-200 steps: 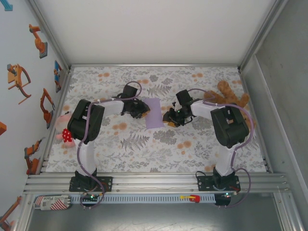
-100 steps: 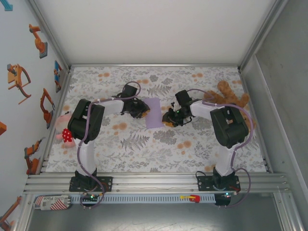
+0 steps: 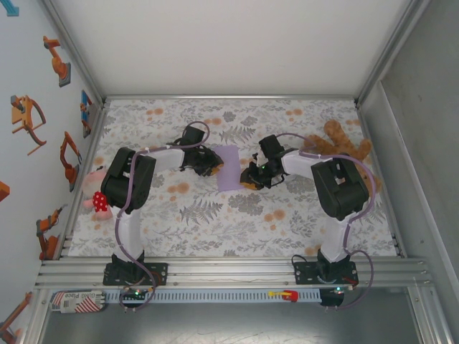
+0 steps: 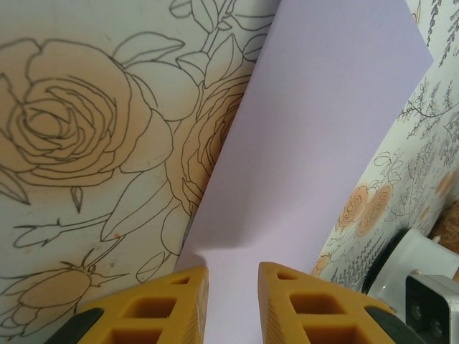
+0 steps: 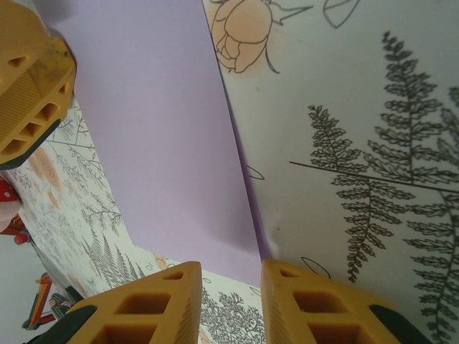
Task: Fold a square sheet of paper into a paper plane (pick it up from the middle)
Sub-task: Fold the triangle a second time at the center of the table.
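The square sheet of paper (image 3: 230,170) lay near the centre of the bench (image 3: 215,229), between the two claws. The left claw (image 4: 233,276) stood narrowly open with the sheet's left edge in its gap. The right claw (image 5: 231,271) stood narrowly open over the right edge.

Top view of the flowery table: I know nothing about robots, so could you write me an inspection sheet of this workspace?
Surface: flower-patterned tablecloth, flat, no spills seen.
Job's things: thin lavender paper sheet mid-table between the claws, a plain rectangle, not yet a plane.
Clutter: brown teddy bear far right; pink plush toy at the left edge.
Claws: left claw at the sheet's left edge, right claw at its right edge; both jaws slightly apart.
Cables: purple cables loop along both arms.
Surroundings: orange robot stickers on left wall; metal rail in front.
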Controlling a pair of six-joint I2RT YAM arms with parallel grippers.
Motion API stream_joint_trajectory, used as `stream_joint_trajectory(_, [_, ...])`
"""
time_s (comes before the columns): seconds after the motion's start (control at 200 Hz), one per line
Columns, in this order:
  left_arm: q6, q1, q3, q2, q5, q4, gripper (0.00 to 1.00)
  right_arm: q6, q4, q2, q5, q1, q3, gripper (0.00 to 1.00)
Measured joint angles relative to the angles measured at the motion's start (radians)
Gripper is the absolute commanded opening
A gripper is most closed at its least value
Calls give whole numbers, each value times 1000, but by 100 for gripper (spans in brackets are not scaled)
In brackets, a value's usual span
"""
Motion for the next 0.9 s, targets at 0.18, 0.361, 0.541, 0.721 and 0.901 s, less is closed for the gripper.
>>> stream_joint_trajectory(0.18, [-2,0,4,2,0,-4,27,0,-2,1,8,0,0,28])
stream_joint_trajectory(0.361, [-2,0,5,3,0,-6,27,-4,-2,3,14,2,0,28])
stream_joint_trajectory(0.541, [-2,1,5,3,3,-6,27,-4,6,6,-5,6,0,26])
stream_joint_trajectory(0.721, [-2,1,5,3,3,-6,27,4,36,6,-10,7,0,25])
stream_joint_trajectory(0.901, [-2,1,5,3,3,-7,27,27,66,7,-9,7,0,22])
